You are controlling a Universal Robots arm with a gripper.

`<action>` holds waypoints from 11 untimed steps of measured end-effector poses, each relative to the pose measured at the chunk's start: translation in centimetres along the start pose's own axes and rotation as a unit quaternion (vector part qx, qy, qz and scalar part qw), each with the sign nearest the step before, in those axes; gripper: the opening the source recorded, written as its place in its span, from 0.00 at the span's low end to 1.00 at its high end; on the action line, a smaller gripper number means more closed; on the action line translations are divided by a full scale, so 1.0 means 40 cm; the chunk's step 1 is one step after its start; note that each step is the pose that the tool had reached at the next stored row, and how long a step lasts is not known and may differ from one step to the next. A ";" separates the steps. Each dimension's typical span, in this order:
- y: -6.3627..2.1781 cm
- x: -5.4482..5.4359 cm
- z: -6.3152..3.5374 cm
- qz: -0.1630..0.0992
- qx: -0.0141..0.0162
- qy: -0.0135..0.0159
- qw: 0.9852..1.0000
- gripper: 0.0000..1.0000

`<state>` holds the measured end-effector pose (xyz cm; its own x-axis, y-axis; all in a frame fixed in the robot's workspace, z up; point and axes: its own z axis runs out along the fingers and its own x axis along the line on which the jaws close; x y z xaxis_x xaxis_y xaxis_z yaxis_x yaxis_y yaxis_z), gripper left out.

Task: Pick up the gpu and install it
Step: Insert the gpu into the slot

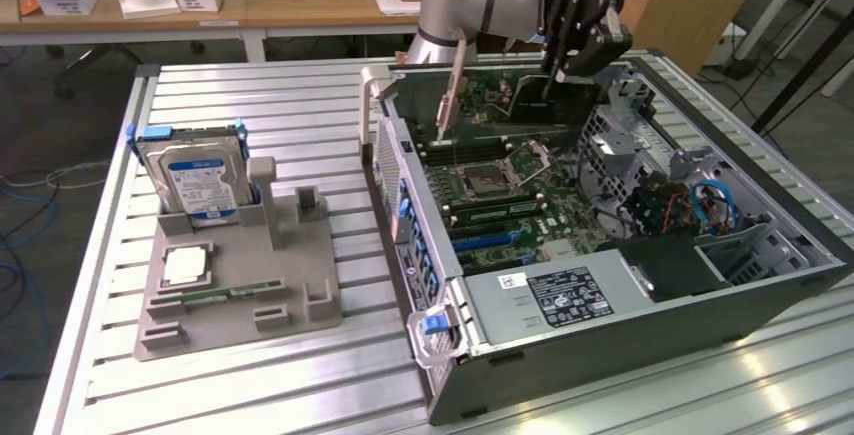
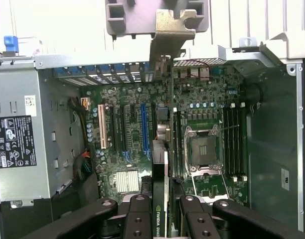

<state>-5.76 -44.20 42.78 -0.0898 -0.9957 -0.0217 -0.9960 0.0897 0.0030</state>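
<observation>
You are holding the gpu point(image 2: 161, 196) edge-on above the motherboard point(image 2: 122, 134), your gripper point(image 1: 571, 67) partly closed and clamping it, so I judge you are installing it, which is calling for exact lining-up.

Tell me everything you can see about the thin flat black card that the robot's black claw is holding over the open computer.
The gpu is a thin, flat black card with a silvery metal bracket at one end. Edge-on in the wrist view it looks very slim, with a green strip along its edge. The black gripper pinches it from both sides, holding it on edge above the green motherboard inside the open grey computer case. Whether it touches the board, I cannot tell.
</observation>
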 end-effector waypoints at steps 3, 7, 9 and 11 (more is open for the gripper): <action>-0.001 0.000 0.004 0.000 0.000 0.000 1.000 0.26; -0.001 -0.001 0.011 0.000 0.009 -0.001 1.000 0.26; -0.001 -0.001 0.017 0.000 0.013 -0.001 1.000 0.26; -0.002 0.000 0.026 0.000 0.013 -0.001 1.000 0.26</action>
<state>-5.70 -44.17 41.73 -0.0889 -0.9958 -0.0236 -0.9957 0.0895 -0.0229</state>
